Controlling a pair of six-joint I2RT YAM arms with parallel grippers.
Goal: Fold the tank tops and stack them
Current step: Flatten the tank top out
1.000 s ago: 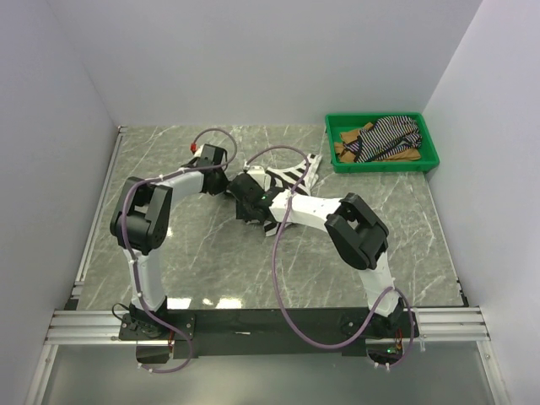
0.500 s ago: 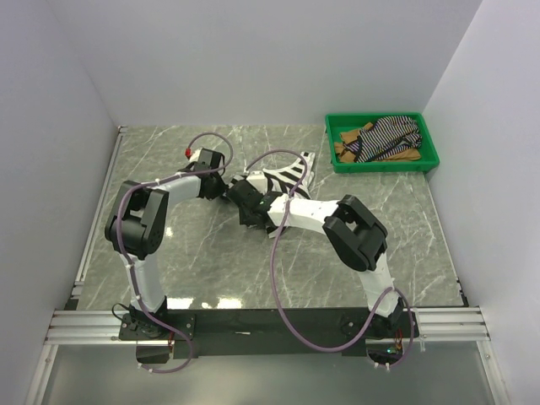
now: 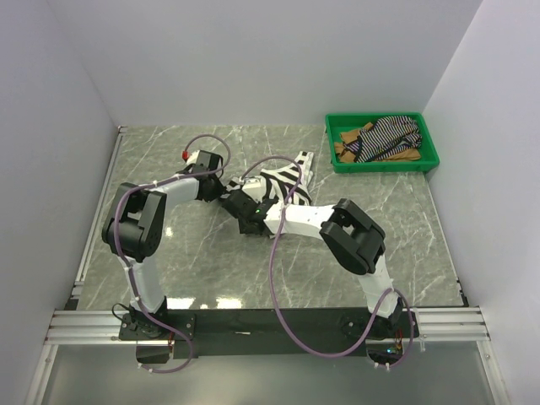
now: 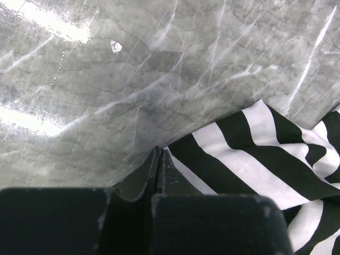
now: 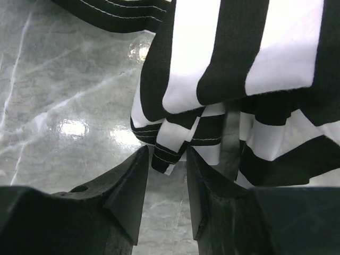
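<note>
The wide-striped tank top (image 3: pixel 283 179) lies bunched at mid-table. One corner of this wide-striped tank top (image 4: pixel 255 159) runs taut into the tips of my left gripper (image 4: pixel 159 151), which is shut on it; in the top view the left gripper (image 3: pixel 226 196) is at the cloth's left end. My right gripper (image 5: pixel 166 151) stands open, and a folded edge of the wide-striped tank top (image 5: pixel 212 69) dips between its fingertips. From above, the right gripper (image 3: pixel 244 211) sits just below the left one. The thin-striped tank top (image 3: pixel 391 134) and the tan-brown tank top (image 3: pixel 347 147) lie in the tray.
The green plastic tray (image 3: pixel 385 165) stands at the back right, near the right wall. White walls close in the marble table (image 3: pixel 194 261) on three sides. Purple cables loop over both arms.
My left gripper has shifted only slightly left and toward the front, keeping hold of the wide-striped top's corner. The right gripper has moved slightly toward the front and its jaws have narrowed a little.
</note>
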